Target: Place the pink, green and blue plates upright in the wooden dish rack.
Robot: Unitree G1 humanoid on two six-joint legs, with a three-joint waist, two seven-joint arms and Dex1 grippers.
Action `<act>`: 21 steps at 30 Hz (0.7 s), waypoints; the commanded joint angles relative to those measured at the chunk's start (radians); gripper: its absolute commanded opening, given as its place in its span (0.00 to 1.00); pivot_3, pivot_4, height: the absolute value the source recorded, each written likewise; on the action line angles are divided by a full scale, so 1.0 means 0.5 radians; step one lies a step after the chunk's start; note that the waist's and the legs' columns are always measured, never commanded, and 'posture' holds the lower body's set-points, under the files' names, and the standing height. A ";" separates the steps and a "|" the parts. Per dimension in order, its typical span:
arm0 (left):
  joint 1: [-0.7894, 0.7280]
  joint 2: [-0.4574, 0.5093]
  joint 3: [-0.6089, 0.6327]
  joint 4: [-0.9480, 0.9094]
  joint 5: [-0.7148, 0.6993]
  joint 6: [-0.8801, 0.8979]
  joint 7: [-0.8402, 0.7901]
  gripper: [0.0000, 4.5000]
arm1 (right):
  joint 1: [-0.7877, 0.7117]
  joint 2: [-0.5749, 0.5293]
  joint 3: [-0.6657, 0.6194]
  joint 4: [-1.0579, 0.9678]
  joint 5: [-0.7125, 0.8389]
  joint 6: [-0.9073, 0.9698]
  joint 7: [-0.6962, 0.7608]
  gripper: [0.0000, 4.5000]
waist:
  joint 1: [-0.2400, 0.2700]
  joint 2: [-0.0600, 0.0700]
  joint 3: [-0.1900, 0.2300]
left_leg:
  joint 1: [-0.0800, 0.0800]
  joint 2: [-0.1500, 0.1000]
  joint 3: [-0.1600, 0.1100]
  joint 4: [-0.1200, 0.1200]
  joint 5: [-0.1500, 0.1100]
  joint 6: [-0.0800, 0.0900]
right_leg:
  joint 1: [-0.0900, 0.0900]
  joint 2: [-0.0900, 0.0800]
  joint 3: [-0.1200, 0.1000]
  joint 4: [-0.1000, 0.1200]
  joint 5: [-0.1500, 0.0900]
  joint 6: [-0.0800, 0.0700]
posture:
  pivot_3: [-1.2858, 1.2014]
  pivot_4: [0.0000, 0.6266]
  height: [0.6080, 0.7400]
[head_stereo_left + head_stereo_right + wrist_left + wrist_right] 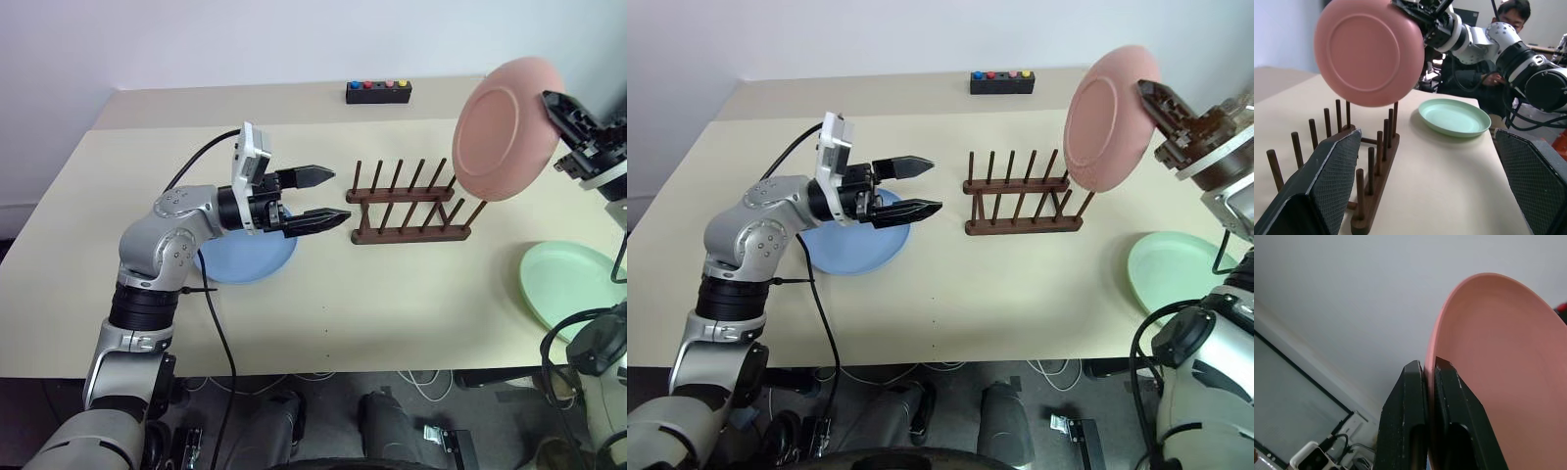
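Observation:
My right gripper (551, 101) is shut on the rim of the pink plate (505, 127) and holds it on edge in the air, its lower rim just above the right end of the wooden dish rack (407, 211). The plate's underside faces left. The rack's pegs stand bare. The green plate (573, 284) lies flat on the table to the right of the rack. Partly hidden under my left arm, the blue plate (250, 262) lies flat to the rack's left. My left gripper (338, 196) hangs open and level, pointing at the rack's left end, with nothing between its fingers.
A black box with coloured buttons (378, 91) sits at the table's far edge behind the rack. The beige table (343, 313) has bare surface in front of the rack. A person (1508, 19) sits beyond the table's right side in the left wrist view.

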 commanded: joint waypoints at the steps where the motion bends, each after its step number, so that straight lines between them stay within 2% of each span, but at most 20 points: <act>1: -0.003 0.015 0.014 -0.076 -0.033 -0.006 -0.006 1.00 | 0.010 -0.009 -0.019 -0.091 0.048 -0.056 0.038 0.01 | 0.002 0.000 0.000 | 0.000 0.000 0.000 0.000 0.000 0.000 | 0.000 0.000 0.000 0.000 0.000 0.000 | 0.52 0.24 1.00; 11: -0.007 0.023 0.013 -0.075 -0.029 -0.007 -0.011 1.00 | 0.173 0.047 0.091 -0.183 -0.016 -0.162 0.047 0.01 | 0.001 0.000 0.000 | 0.000 0.000 0.000 0.000 0.000 0.000 | 0.000 0.000 0.000 0.000 0.000 0.000 | 0.52 0.24 1.00; 17: -0.005 0.027 0.009 -0.074 -0.026 -0.009 -0.017 1.00 | 0.240 0.087 0.104 -0.278 0.101 -0.060 0.067 0.01 | 0.002 0.000 0.000 | 0.000 0.000 0.000 0.000 0.000 0.000 | 0.000 0.000 0.000 0.000 0.000 0.000 | 0.52 0.24 1.00; 18: -0.005 0.026 0.009 -0.073 -0.026 -0.009 -0.018 1.00 | 0.247 0.086 0.109 -0.282 0.103 -0.057 0.069 0.16 | 0.001 0.000 0.000 | 0.000 0.000 0.000 0.000 0.000 0.000 | 0.000 0.000 0.000 0.000 0.000 0.000 | 0.52 0.24 1.00; 19: -0.005 0.026 0.008 -0.072 -0.025 -0.010 -0.019 1.00 | 0.254 0.086 0.116 -0.287 0.096 -0.067 0.064 0.22 | 0.001 0.000 0.000 | 0.000 0.000 0.000 0.000 0.000 0.000 | 0.000 0.000 0.000 0.000 0.000 0.000 | 0.52 0.24 1.00; 21: -0.005 0.027 0.006 -0.071 -0.022 -0.013 -0.020 1.00 | 0.255 0.094 0.115 -0.284 0.082 -0.095 0.046 0.42 | 0.002 0.000 0.000 | 0.000 0.000 0.000 0.000 0.000 0.000 | 0.000 0.000 0.000 0.000 0.000 0.000 | 0.52 0.24 1.00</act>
